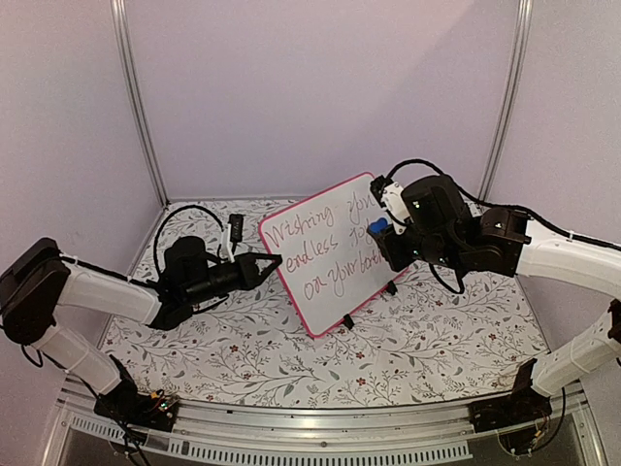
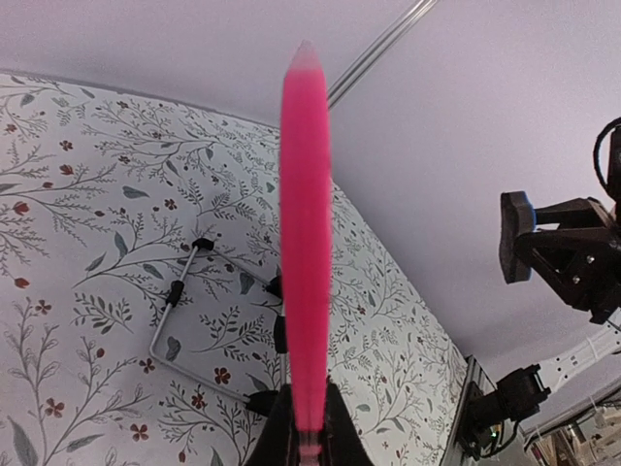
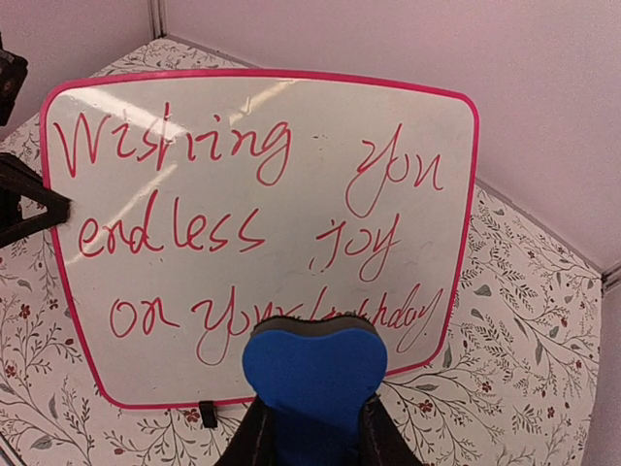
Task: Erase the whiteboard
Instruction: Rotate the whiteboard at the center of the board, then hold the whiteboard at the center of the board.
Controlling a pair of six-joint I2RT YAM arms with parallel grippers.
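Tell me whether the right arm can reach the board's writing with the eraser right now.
Probably yes. The eraser, gripped in the right fingers, faces the writing with nothing between them, and the left fingers hold the board by its edge.

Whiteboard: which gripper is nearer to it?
Left. The left gripper is shut on the left frame edge of the whiteboard. The right gripper holds the blue eraser facing the written side. The left wrist view shows a gap between them.
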